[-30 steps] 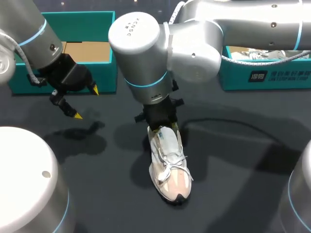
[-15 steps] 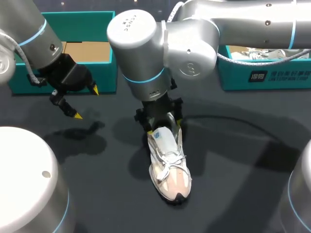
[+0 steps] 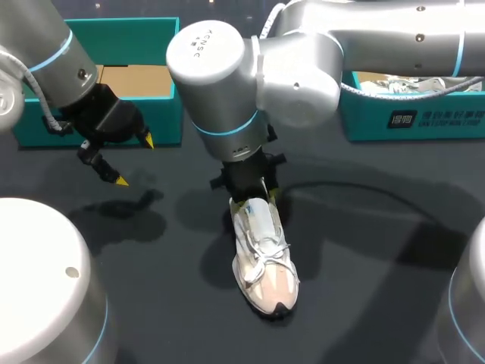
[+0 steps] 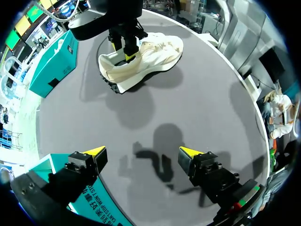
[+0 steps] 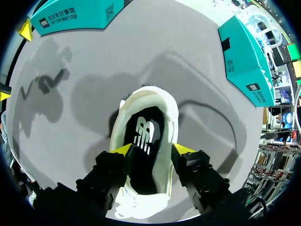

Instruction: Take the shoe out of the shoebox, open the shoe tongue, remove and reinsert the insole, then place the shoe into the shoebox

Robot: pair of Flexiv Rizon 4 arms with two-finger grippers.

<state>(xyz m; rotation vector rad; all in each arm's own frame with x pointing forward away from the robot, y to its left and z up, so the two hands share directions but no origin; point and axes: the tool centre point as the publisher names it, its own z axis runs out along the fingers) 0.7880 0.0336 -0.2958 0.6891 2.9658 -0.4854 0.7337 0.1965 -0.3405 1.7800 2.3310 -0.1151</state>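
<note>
Now our right gripper (image 5: pixel 151 149) clamps the shoe (image 3: pixel 264 258) at its collar from above.
Our left gripper (image 3: pixel 135 161) hangs spread wide near the shoebox (image 3: pixel 163 121).

Left gripper (image 4: pixel 142 151) hovering with fingers spread over the grey table (image 4: pixel 202 94), its shadow below, cream shoe (image 4: pixel 146 59) ahead, right gripper (image 4: pixel 126 49) at its collar, teal shoebox (image 4: pixel 51 66) beside.

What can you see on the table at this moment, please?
white lace-up sneaker with a pinkish toe: one, white and pink, upright mid-table.
teal cardboard shoeboxes: two, at the far edge; left shoebox open, brown inside; right shoebox with pale contents.
dark grey table: one, under everything.
left gripper: one, black, yellow tips, open, above the table before the left shoebox.
right gripper: one, black, yellow tips, at the sneaker's opening.
</note>
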